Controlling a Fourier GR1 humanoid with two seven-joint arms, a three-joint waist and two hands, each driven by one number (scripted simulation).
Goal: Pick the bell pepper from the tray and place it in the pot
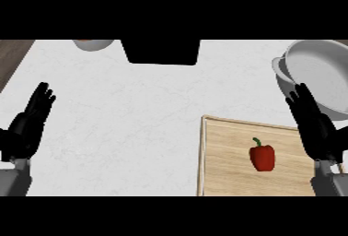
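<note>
On the tabletop [136,120] the pot [281,69] stands far right, nothing visible inside; the wooden tray [224,156], nearer the robot, carries only the bell pepper [262,156]. The right hand [314,126], fingers straight and empty, stands at the tray's right edge, the left hand [27,126] likewise spread, well apart. The bell pepper lies just left of the right hand, stem pointing away.

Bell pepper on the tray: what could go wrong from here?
The bell pepper lies loose on the tray, so the open right hand beside it might nudge it away instead of catching it. The pot is partly cut off at the view's right edge, so a release could clip its rim.
</note>
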